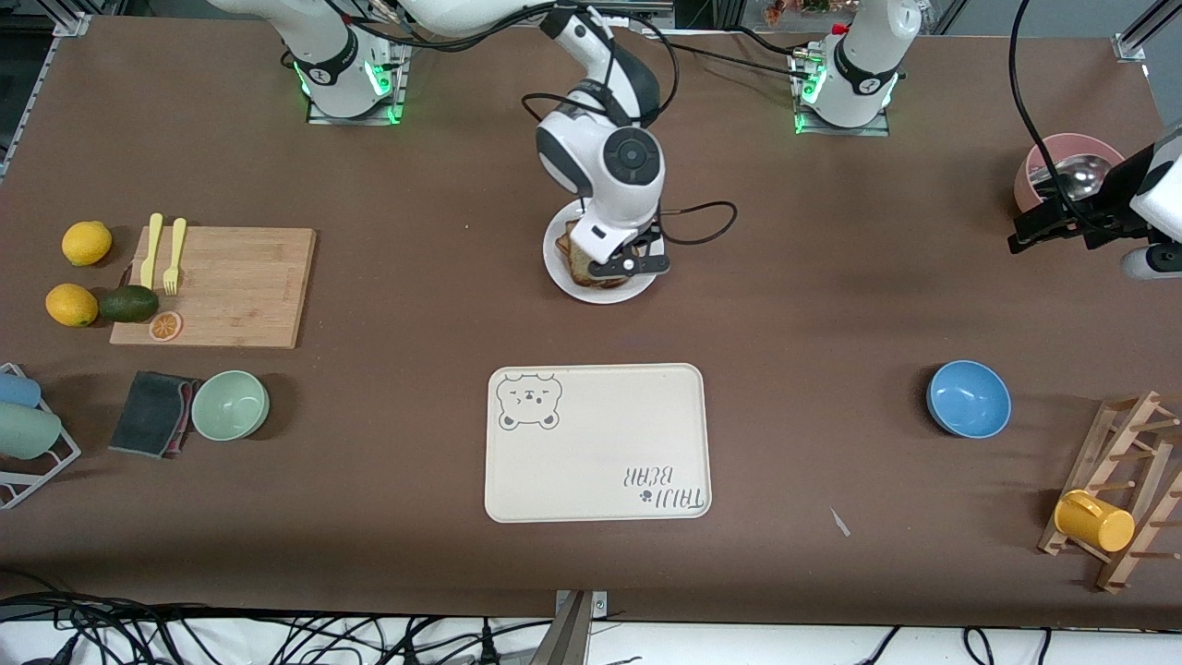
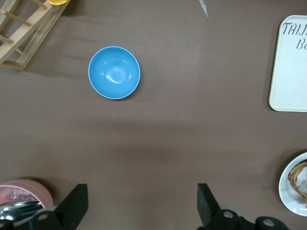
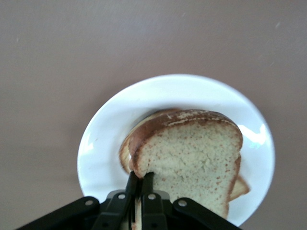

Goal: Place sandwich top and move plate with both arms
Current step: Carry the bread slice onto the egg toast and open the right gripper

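The white plate [image 1: 602, 292] [image 3: 108, 139] sits mid-table, farther from the front camera than the bear tray. The sandwich top [image 3: 201, 153] [image 1: 578, 265], a light brown slice with a dark crust, is tilted over another slice lying on the plate. My right gripper [image 3: 141, 177] [image 1: 621, 268] is over the plate, shut on the slice's crust edge. My left gripper [image 2: 142, 189] [image 1: 1025, 235] hangs open and empty over bare table beside the pink bowl [image 1: 1043, 162], toward the left arm's end. The plate's rim [image 2: 288, 189] also shows in the left wrist view.
The cream bear tray [image 1: 600, 462] lies nearer the front camera than the plate. A blue bowl [image 1: 968, 399] and a wooden rack with a yellow mug [image 1: 1094, 520] stand toward the left arm's end. A cutting board [image 1: 231, 286], a green bowl [image 1: 230, 405] and lemons are toward the right arm's end.
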{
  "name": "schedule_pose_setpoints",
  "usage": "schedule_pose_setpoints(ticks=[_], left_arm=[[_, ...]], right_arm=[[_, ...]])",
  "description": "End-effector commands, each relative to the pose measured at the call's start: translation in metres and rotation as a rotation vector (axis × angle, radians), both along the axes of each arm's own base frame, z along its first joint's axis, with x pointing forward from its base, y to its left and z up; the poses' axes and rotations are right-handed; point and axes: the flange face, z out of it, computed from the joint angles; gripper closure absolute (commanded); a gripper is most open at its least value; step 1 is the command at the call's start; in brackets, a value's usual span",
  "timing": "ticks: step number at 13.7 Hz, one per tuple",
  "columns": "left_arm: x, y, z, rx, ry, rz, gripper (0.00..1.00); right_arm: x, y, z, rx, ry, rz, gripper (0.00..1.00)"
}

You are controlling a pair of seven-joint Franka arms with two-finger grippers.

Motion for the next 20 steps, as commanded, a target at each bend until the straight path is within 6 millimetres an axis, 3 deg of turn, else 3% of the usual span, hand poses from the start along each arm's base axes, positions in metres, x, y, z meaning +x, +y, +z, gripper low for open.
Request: schedule_pose_setpoints(ticks=[1,2,3,4,9,11,13,16,20], left_arm=[[0.002,0.0,0.005,-0.013,-0.01,0.008,0.0],[0.002,0.0,0.006,-0.013,-0.011,0.008,0.0],[0.002,0.0,0.006,-0.013,-0.011,0.008,0.0],[0.002,0.0,0.006,-0.013,-0.011,0.008,0.0],[0.009,-0.005,-0.001,-0.01,-0.015,0.018,0.0],[0.013,-0.01,-0.008,-0.011,-0.01,0.028,0.0],[0.02,-0.016,-0.019,-0.043,-0.003,0.033,0.0],[0.026,-0.028,-0.026,-0.066,-0.009,0.021,0.0],[0.035,-0.048,-0.041,-0.131,-0.015,0.044,0.0]], right_arm=[[-0.002,0.009,0.004,0.009,-0.003,-0.023,1.0],[-0.002,0.009,0.0,0.005,-0.001,-0.023,1.0],[-0.002,0.008,-0.001,-0.001,-0.003,-0.02,0.36],[-0.001,0.007,-0.002,-0.004,-0.007,-0.009,0.0],[0.006,0.005,0.012,0.011,-0.021,-0.005,0.0],[0.017,-0.001,0.028,0.024,-0.029,-0.018,0.0],[0.035,-0.016,0.057,0.035,-0.049,-0.033,0.0],[0.072,-0.066,0.096,-0.016,-0.042,0.042,0.0],[0.128,-0.163,0.143,-0.042,0.031,0.114,0.0]])
